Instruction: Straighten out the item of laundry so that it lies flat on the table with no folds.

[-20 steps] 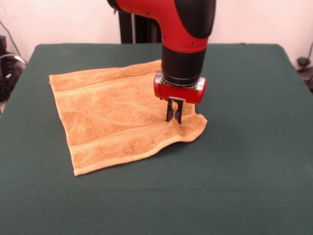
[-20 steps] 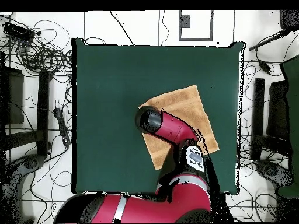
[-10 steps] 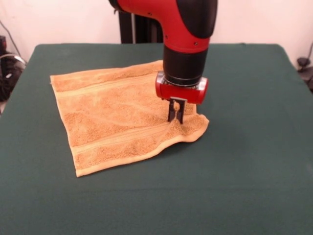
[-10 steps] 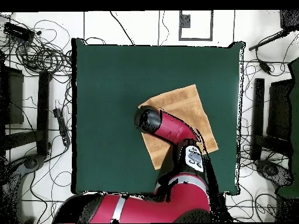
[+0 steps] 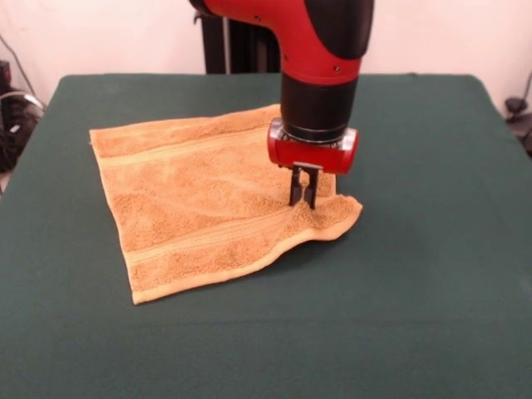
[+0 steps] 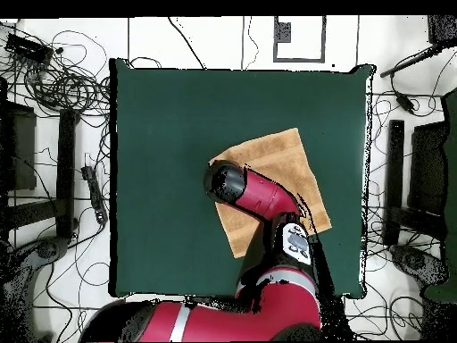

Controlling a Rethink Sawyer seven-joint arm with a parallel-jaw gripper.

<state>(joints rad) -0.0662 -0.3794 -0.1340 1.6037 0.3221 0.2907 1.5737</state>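
The golden-orange towel (image 5: 199,208) lies spread on the dark green table (image 5: 416,274), mostly flat, with woven bands near its far and near edges. Its right corner is bunched into a small raised ridge. My gripper (image 5: 303,202) comes straight down on that corner and is shut on a pinch of the towel. In the overhead view the towel (image 6: 290,165) shows right of centre, and the red arm (image 6: 259,192) covers its left part and hides the gripper.
Cables and stands (image 6: 62,80) lie on the floor around the table in the overhead view. The arm's black pedestal column (image 5: 237,50) stands behind the table's far edge.
My gripper has moved a little to the right in the front view with the pinched corner, and the whole towel has slid the same way.
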